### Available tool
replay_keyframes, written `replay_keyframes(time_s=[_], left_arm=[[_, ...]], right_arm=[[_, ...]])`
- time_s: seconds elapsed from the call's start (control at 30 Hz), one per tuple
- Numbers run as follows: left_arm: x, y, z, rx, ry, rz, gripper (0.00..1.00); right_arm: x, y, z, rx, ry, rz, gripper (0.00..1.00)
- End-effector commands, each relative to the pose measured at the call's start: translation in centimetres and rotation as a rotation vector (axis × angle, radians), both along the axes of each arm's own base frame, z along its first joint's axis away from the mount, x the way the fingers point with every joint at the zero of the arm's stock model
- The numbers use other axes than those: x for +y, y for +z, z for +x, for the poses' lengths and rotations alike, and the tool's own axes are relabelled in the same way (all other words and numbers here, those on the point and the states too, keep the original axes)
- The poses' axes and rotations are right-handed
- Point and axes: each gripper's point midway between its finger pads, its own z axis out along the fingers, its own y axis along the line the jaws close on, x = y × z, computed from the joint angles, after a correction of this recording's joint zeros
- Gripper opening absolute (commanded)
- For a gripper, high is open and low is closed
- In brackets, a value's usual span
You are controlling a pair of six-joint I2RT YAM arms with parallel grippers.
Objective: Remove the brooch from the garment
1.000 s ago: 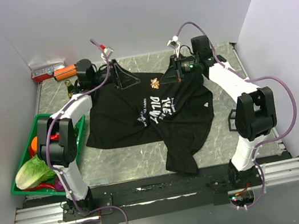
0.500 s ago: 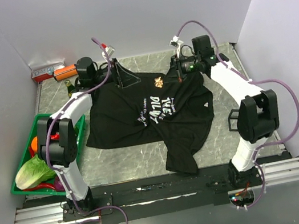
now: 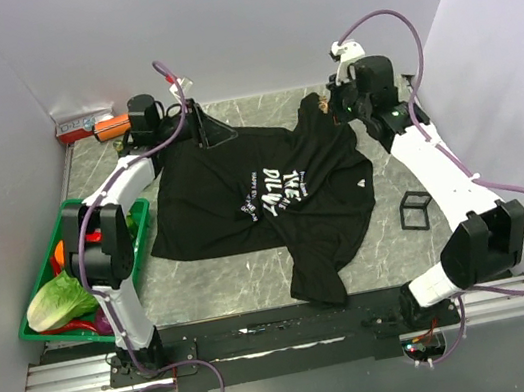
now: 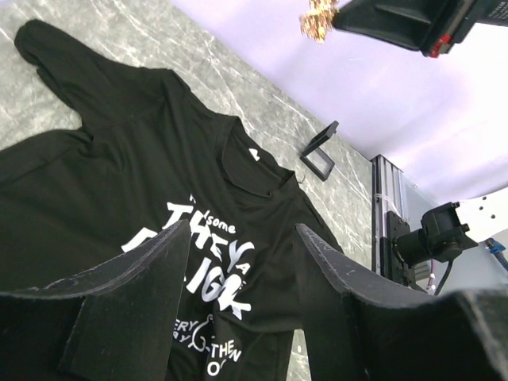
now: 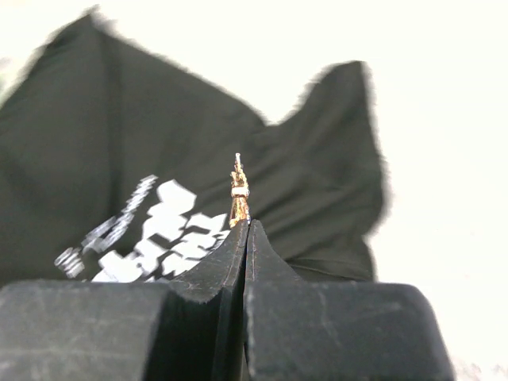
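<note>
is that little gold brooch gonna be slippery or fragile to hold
Probably light: the brooch stands up in the right gripper, pinched only at its lower end. That thin pinch on a small, metal-looking piece could let it slip or twist. Its fine, spiky gold shape looks delicate, so a hard squeeze might bend it.

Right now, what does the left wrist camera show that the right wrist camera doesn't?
Only left wrist: the left gripper open, and a small black frame on the marble table. Only right wrist: a close-up of the right gripper shut on the brooch. Both: the brooch and the black T-shirt with white lettering.
</note>
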Motion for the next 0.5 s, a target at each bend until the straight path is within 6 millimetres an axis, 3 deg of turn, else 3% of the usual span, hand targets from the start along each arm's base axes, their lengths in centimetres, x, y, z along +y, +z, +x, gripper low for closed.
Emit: replay_keyframes(time_s=[0.0, 0.17, 0.33, 0.37, 0.4, 0.43, 0.47], left_arm=[[-0.2, 0.5, 0.6, -0.024, 0.004, 0.003, 0.6], [-0.2, 0.5, 0.8, -0.025, 0.007, 0.003, 0.6], [-0.3, 0.7, 1.0, -0.031, 0.004, 0.001, 0.6], [-0.3, 0.8, 0.9, -0.032, -0.003, 0.0, 0.6], [-0.3, 0.9, 1.0, -0.037, -0.005, -0.001, 0.6], [-0.2, 0.9, 1.1, -0.035, -0.006, -0.002, 0.6], [-0.2, 0.7, 1.1, -0.032, -0.011, -0.003, 0.59]], right_arm=[[-3.7, 1.9, 1.4, -0.089, -0.287, -0.034, 0.0], [-3.6, 2.0, 2.0, -0.085, -0.305, -0.028, 0.0], [-1.4, 1.1, 1.4, -0.034, -0.088, -0.045, 0.0], [-0.1, 0.1, 0.1, 0.03, 0.043, -0.035, 0.0], [-1.1, -0.9, -0.2, 0.073, 0.099, -0.07, 0.0], [-1.3, -0.3, -0.5, 0.084, 0.155, -0.075, 0.0], [-0.3, -2.0, -3.3, 0.208, 0.293, -0.026, 0.0]])
